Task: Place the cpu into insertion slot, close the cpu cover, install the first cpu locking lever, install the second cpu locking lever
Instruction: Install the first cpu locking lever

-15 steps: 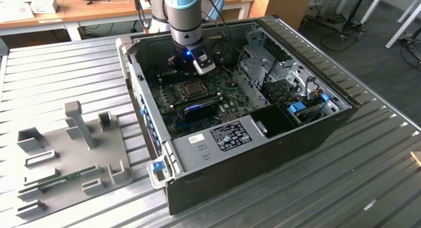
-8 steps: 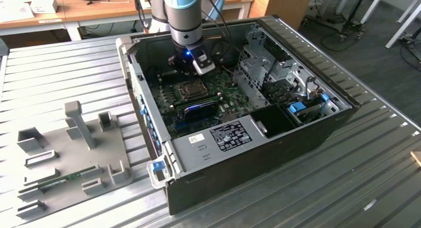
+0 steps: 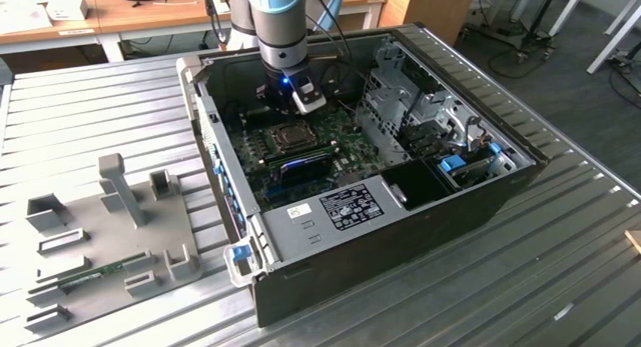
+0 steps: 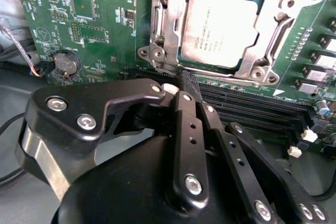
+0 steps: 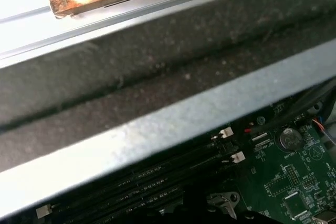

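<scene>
Exterior view: an open case (image 3: 431,234) is lying on a ribbed metal table (image 3: 90,114), with the arm reaching down into it from 12 o'clock. The gripper (image 3: 287,113) is hovering just at the 12 o'clock side of the slot (image 3: 290,137) on the green board (image 3: 346,148). A dark printed label (image 3: 350,206) and a small white sticker (image 3: 299,210) are sitting on the grey panel at 6 o'clock of the slot; their print is too small to make out. A grey fixture plate (image 3: 110,234) is lying on the table at 9 o'clock of the case, close beside it.

Second wrist view: the cpu (image 4: 220,24) is sitting flat in the slot, its pale lid carrying faint printed lines. The cover (image 4: 164,24) is lying down around it, framing it through its window. The gripper (image 4: 186,83) is showing its fingers (image 4: 185,114) drawn together, closed, with nothing seen between them; the tips are pointing at the cover's near edge, and whether they are touching it cannot be told. Black memory slots (image 4: 252,111) are running just beside the tips, and a coin cell (image 4: 65,62) is sitting on the board apart from the slot.

First wrist view: the case's grey rim (image 5: 173,119) is crossing in front of the memory slots (image 5: 157,182) and the coin cell (image 5: 287,138)
</scene>
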Motion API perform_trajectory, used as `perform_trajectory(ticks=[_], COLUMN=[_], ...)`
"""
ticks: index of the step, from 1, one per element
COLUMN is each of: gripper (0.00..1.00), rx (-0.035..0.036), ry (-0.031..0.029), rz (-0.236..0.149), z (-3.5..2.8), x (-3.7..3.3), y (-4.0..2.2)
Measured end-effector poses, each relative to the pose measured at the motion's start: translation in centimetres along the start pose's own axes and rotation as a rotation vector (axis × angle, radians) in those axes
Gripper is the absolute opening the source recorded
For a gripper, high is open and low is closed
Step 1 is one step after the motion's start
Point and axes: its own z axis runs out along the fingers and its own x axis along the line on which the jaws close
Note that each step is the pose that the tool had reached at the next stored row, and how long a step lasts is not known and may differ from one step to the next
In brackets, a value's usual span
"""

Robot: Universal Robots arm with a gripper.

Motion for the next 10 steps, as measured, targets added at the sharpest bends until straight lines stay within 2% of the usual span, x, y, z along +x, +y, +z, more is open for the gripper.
perform_trajectory(ticks=[10], gripper=[0.1], rx=[0.0006], ry=[-0.0006], rz=[0.003], z=[0.07], x=[0.04], y=[0.04])
